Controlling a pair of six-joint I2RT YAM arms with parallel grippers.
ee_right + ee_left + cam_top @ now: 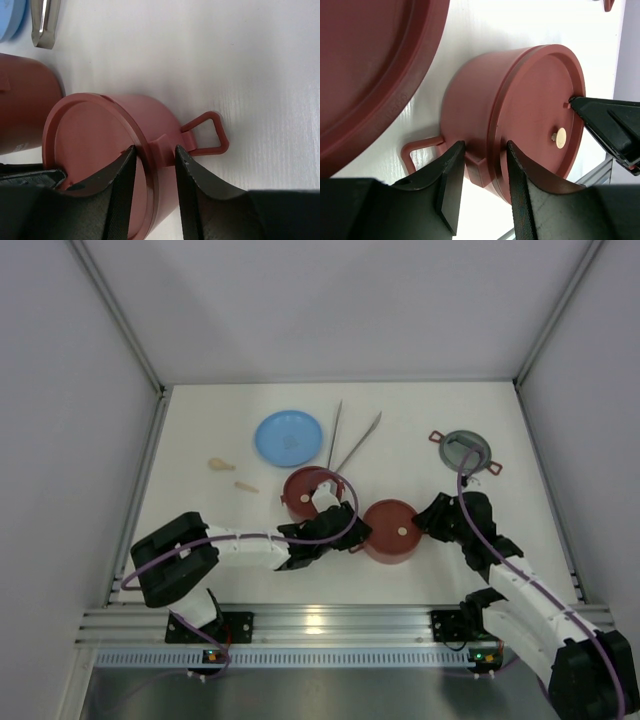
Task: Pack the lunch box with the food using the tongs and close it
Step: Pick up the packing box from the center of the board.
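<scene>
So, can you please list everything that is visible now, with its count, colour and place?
plate: one, light blue, far side, left of centre
tongs: one pair, silver, beside the plate on its right
top lid: one, grey with red handles, far right
lidded bowls: two, dusty red, mid-table, side by side
food pieces: two, beige, left of the bowls
arms: two, white and black, near edge
left tool, right tool: black, fingers astride opposite lugs of the right bowl

The near bowl (385, 540) and far bowl (298, 485) are showing dusty red, the near one's lid wearing a pale beige knob (402, 531). The plate (288, 437) is glowing light blue, the tongs (335, 435) are gleaming silver, and the top lid (455, 440) is showing grey with red handles. The table (420, 410) is showing white.
</scene>
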